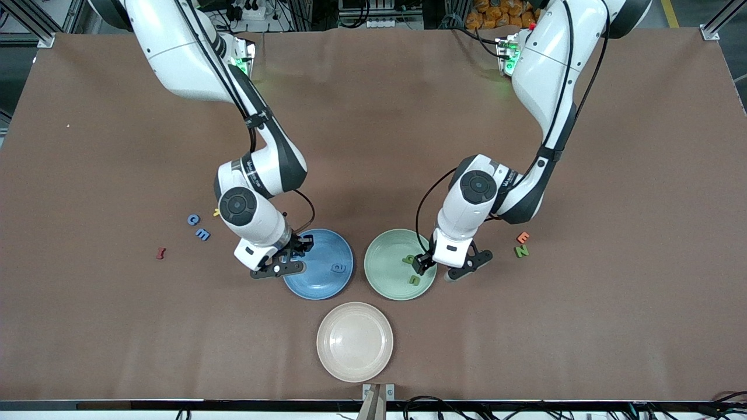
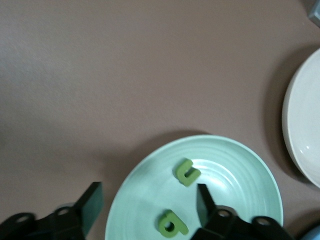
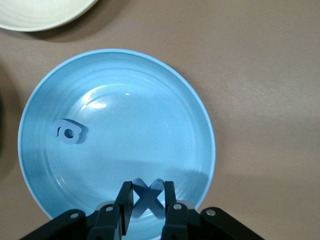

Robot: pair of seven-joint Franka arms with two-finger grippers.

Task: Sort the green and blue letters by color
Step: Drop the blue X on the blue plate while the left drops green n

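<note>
My right gripper (image 3: 147, 192) is shut on a blue X (image 3: 148, 199) and hangs over the rim of the blue plate (image 3: 150, 95) at the right arm's end. A blue "a" (image 3: 68, 132) lies in that plate. My left gripper (image 2: 148, 197) stands open over the green plate (image 2: 240, 170), nothing between its fingers. Under it a green "u" (image 2: 186, 172) and a green "a" (image 2: 171, 223) lie in the plate. On the table toward the right arm's end lie a blue C (image 1: 193, 219) and a blue M (image 1: 202, 234). A green N (image 1: 521, 251) lies toward the left arm's end.
A cream plate (image 1: 355, 341) sits nearer the front camera than the blue plate (image 1: 327, 245) and the green plate (image 1: 388, 251). An orange E (image 1: 523, 237) lies beside the green N. A yellow letter (image 1: 216, 212) and a dark red letter (image 1: 161, 253) lie near the blue C.
</note>
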